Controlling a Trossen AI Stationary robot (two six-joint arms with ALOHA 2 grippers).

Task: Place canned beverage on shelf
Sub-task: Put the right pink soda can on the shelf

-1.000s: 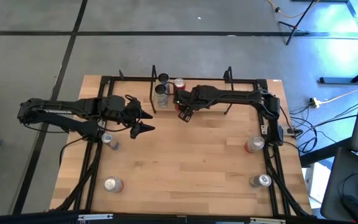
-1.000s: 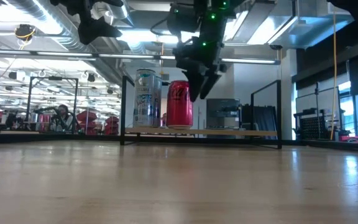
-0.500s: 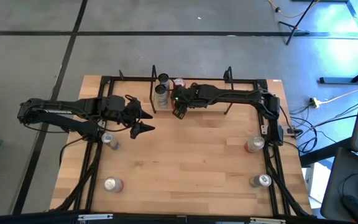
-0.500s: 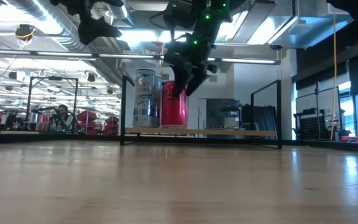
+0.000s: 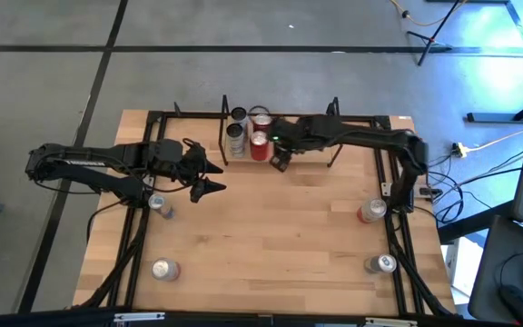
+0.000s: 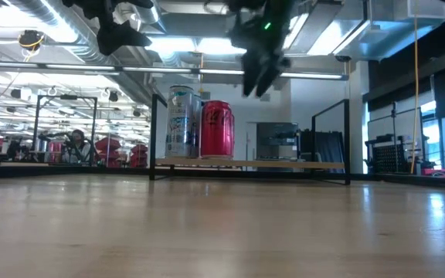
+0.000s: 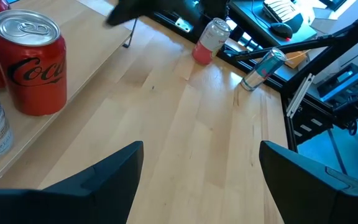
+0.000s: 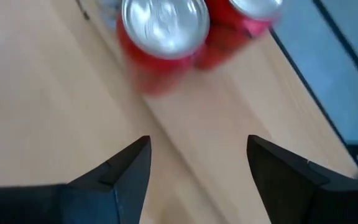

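Observation:
The shelf (image 5: 309,151) is a low wood board with black uprights at the table's far edge. Several cans stand on its left end. The front two are a red can (image 6: 216,130) (image 8: 160,37) and a silver-white can (image 6: 182,122) on its left. Another red can (image 8: 244,22) stands behind them. My right gripper (image 5: 280,162) (image 6: 261,73) (image 8: 197,168) hangs open above the red can and a little to its right, touching nothing. My left gripper (image 5: 209,177) (image 7: 201,168) waits open over the table's left half and points to the right.
Loose cans stand on the table: two at the left (image 5: 159,204) (image 5: 164,269) and two at the right (image 5: 371,211) (image 5: 380,263). Black rails (image 5: 396,227) run along the table's sides. The right part of the shelf board (image 6: 300,163) is bare.
My right gripper first went left along the shelf's front, low beside the front red can. It then rose and drew back to the right, clear of the can. The red can has slid a little left, up against the silver-white can, and stands upright.

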